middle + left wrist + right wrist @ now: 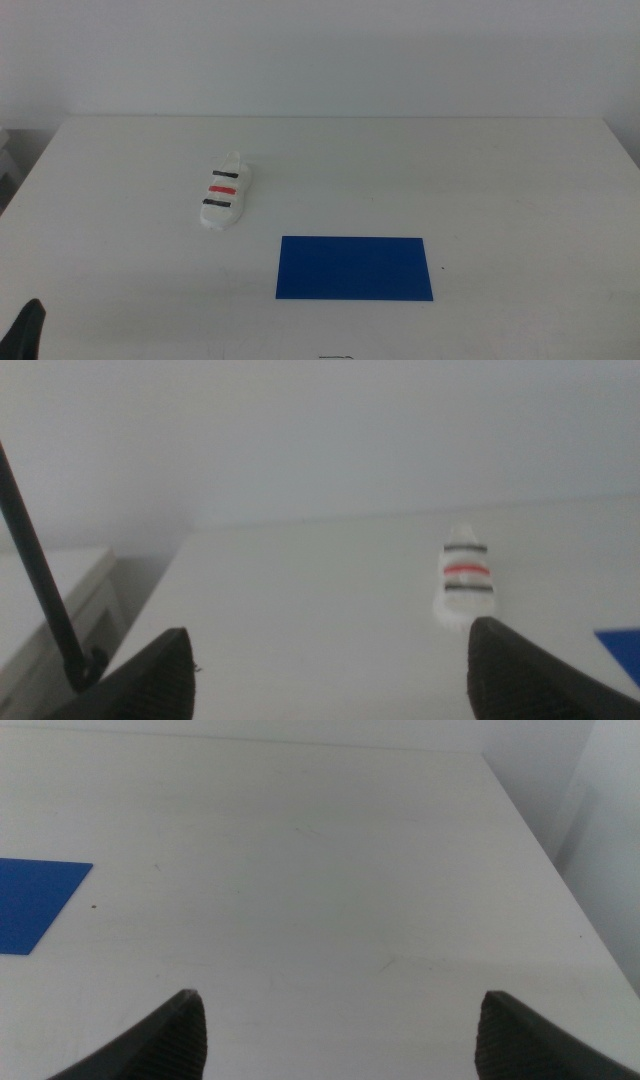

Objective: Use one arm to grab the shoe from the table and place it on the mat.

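The white shoe point(225, 192) with black, red and black straps lies on the white table point(400, 170), left of centre. The blue mat point(355, 267) lies flat to its front right, apart from it. My left gripper point(27, 328) shows only as a dark tip at the bottom left corner of the middle view. In the left wrist view its jaws stand wide open point(330, 675), with the shoe point(465, 575) well ahead and a corner of the mat point(622, 645) at the edge. My right gripper point(340, 1035) is open over bare table, with the mat's corner point(35, 900) in view.
The table's right edge point(560, 880) runs close to the right gripper. A black cable point(40, 580) crosses the left wrist view beside the table's left edge. A white wall stands behind the table.
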